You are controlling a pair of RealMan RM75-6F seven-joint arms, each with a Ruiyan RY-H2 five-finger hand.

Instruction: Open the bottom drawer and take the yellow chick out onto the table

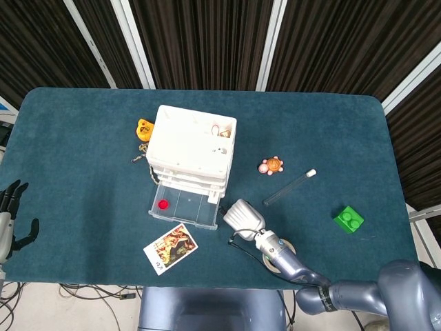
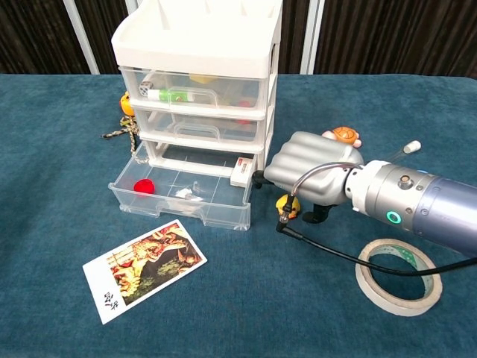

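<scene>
Nearest the robot in the chest view lay a picture card (image 2: 144, 270) on the teal table (image 2: 67, 224), and to its right a roll of tape (image 2: 399, 277) flat on the cloth. Just beyond the tape the right hand (image 2: 311, 173) came in from the right on its silver forearm, knuckles up and fingers curled down toward the cloth. The yellow chick (image 2: 286, 206) sat low under those fingers, at or just above the table surface beside the drawer unit; the fingers had opened to let it go. A black cable trailed from the hand across the cloth.

Left of the hand the bottom drawer (image 2: 182, 195) stood pulled out of the white drawer unit (image 2: 197, 89), with a red piece (image 2: 144, 185) and a small white scrap inside. The two upper drawers were pushed in.

The head view hid the chick beneath the right hand (image 1: 242, 215), but showed what the chest view cut off: the left hand (image 1: 11, 219) at the far left edge of the frame, off the table, fingers spread and holding nothing. It also showed a green block (image 1: 349, 219) near the right edge, a clear tube (image 1: 289, 187), a small turtle toy (image 1: 271, 166) and, left of the unit, an orange keychain (image 1: 144, 129).
</scene>
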